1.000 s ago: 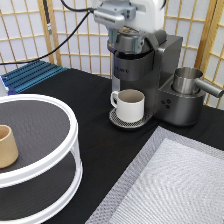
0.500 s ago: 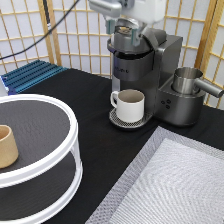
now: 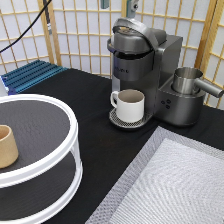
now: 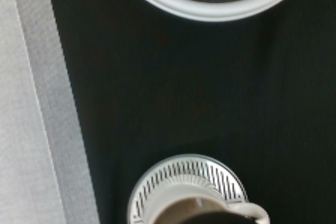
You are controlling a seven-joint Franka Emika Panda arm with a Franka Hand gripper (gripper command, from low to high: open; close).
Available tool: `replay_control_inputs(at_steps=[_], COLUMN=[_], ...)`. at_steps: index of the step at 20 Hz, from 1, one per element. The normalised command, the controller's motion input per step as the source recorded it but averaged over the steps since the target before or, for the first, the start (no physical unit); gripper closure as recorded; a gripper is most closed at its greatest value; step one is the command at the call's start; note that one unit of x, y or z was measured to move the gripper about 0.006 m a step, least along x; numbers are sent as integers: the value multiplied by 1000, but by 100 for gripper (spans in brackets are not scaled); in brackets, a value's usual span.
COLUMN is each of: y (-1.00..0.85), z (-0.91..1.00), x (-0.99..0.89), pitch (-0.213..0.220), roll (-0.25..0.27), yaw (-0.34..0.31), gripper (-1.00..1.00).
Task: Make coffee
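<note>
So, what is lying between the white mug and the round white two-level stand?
Only bare black tabletop lies between the white mug and the round stand, as the exterior view shows.

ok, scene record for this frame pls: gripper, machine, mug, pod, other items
gripper: only its fingertips visible at the top edge of the exterior view
machine: grey single-serve coffee maker at the exterior view's top, lid closed
mug: white handled ceramic mug on the round drip tray under the spout
pod: none visible
other: tan handleless cup on white two-tier round stand; steel frothing jug on the machine's side; grey woven mat
</note>
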Motion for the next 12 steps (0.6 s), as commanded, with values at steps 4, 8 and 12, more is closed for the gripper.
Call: replay_control_inputs(at_steps=[4, 8, 12], y=[625, 224, -38], z=[204, 151, -49], x=[73, 188, 361], pitch=[50, 46, 59], roll=[-171, -147, -106], yaw=[-1, -31, -47], gripper=[-100, -100, -100])
